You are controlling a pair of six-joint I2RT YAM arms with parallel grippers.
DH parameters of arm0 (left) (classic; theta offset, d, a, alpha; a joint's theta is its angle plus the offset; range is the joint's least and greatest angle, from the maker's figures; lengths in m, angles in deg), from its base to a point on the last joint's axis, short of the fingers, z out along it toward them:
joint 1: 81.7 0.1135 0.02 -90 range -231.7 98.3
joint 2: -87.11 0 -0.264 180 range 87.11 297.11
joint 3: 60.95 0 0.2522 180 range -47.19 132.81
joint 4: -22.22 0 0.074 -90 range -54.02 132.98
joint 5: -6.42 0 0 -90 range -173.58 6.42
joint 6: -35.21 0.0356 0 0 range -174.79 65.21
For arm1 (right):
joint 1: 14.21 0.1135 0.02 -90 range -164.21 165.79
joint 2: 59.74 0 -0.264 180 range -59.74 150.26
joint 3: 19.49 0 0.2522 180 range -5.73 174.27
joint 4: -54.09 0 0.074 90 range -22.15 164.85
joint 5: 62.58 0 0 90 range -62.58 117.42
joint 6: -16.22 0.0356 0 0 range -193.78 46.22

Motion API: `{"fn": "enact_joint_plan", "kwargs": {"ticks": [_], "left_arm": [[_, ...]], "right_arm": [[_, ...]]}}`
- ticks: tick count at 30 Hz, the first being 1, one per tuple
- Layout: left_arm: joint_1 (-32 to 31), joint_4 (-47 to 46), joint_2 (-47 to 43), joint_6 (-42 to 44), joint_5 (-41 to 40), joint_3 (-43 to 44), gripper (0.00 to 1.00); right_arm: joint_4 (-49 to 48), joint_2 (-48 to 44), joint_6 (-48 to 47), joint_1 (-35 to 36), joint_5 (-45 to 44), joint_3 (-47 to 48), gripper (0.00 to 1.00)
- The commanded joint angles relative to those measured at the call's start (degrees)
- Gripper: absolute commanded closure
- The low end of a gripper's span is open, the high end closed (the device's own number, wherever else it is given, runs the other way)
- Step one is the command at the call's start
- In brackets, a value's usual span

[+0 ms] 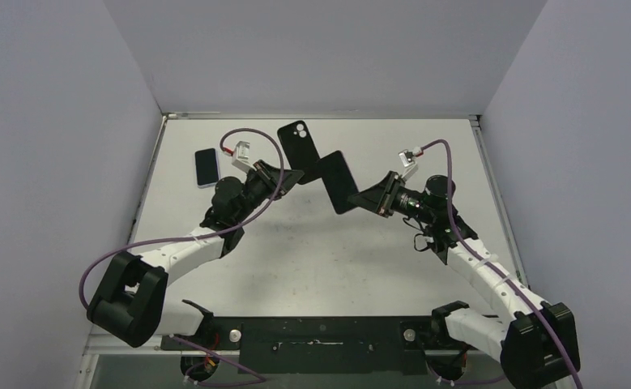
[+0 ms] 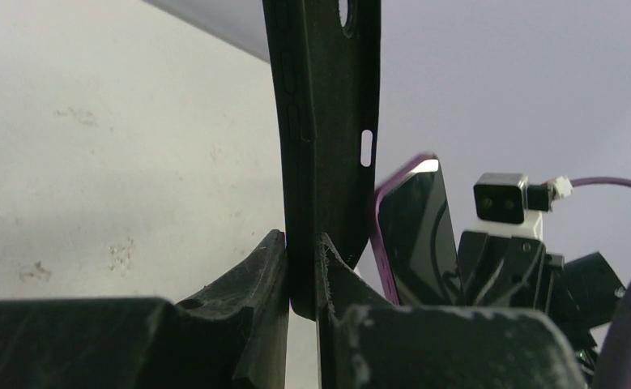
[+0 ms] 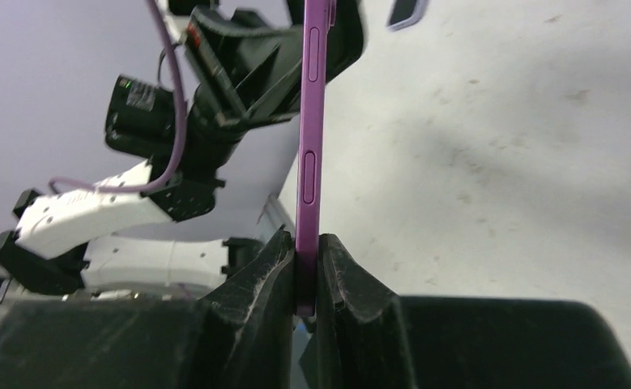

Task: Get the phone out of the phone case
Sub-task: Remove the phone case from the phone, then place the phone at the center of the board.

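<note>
Left gripper (image 2: 302, 267) clamped on black phone case (image 2: 324, 97), right gripper (image 3: 304, 267) clamped on purple phone (image 3: 309, 121) - both aloft over table (image 1: 320, 259), phone free, just beside case - separate straight apart, grips firm, set down flat.

White table (image 1: 320, 251) fills the middle of the frame. Matte surface with faint scuffs and a few small stains. One phone (image 1: 206, 167) lies flat on it in the upper left of the frame, close to the left edge. Dark face up, pale rim, long side running roughly front to back. Black mounting bar (image 1: 320, 334) sits along the bottom edge, centre.
</note>
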Motion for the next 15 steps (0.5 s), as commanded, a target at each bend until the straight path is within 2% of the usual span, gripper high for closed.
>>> {"fn": "enact_joint_plan", "kwargs": {"ticks": [1, 8, 15], "left_arm": [[0.3, 5.1, 2.6, 2.3, 5.7, 1.1, 1.00], [-0.9, 6.8, 12.0, 2.6, 12.4, 4.1, 1.00], [-2.0, 5.0, 16.6, 1.8, 13.6, 4.0, 1.00]], "right_arm": [[-0.3, -2.4, -6.4, -8.1, 0.4, -1.4, 1.00], [-2.3, 1.7, -11.7, -20.4, -0.3, -4.2, 1.00], [-3.9, 11.3, -17.8, -24.6, -6.2, -2.6, 1.00]]}}
